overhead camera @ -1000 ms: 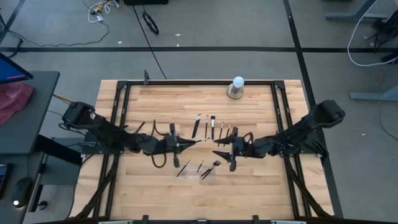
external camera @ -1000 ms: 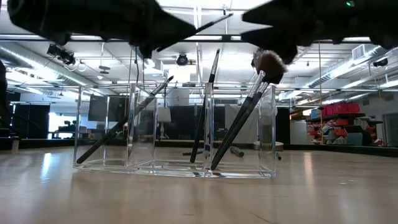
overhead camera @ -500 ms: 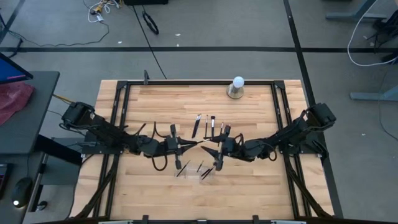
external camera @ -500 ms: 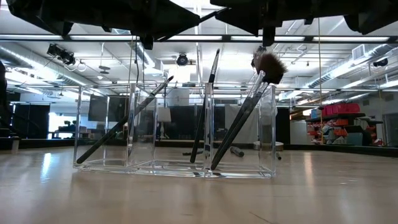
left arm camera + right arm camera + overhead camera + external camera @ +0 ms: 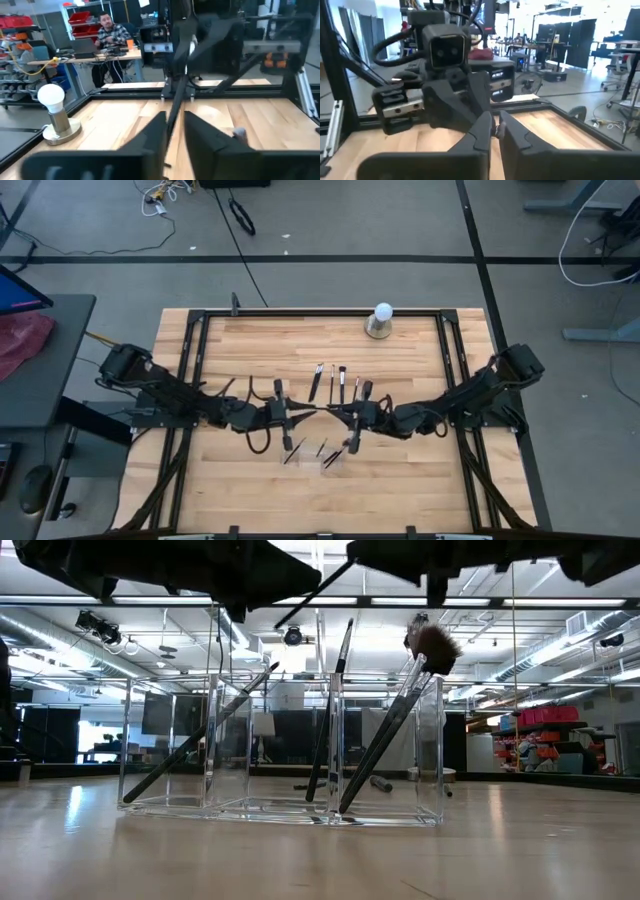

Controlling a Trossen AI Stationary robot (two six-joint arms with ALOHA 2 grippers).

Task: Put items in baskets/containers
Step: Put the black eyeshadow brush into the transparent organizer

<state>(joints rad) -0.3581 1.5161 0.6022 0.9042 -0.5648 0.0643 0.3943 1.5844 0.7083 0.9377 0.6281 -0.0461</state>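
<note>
A slim dark brush [image 5: 317, 411] hangs in the air between my two grippers, above the clear container [image 5: 280, 750]. My right gripper [image 5: 333, 414] is shut on the brush's right end. My left gripper [image 5: 175, 125] is slightly open, and the brush's handle [image 5: 175, 100] passes through the gap between its fingers. Four brushes [image 5: 385, 735] stand slanted in the container's compartments, handle ends on its floor and bristles up, leaning against its walls. Several more brushes [image 5: 340, 383] lie flat on the table behind the grippers. My right gripper pinches the brush's end [image 5: 186, 57] between its two fingers. It comes about level from the table's right, roughly along the brush. The brush is clear of the table and slants down toward the left gripper [image 5: 300, 605]. My left gripper has the handle between its parted fingers; I cannot tell whether they touch it.
A white bulb on a grey base [image 5: 381, 320] stands at the table's far edge. The black frame [image 5: 300, 313] runs around the wooden top. A person [image 5: 107, 32] sits at a desk in the room beyond.
My right gripper has moved toward the table's left, up to the brush held out by the left gripper, and has shut on its free end. The brush now slants more steeply, its left end lower than before.
</note>
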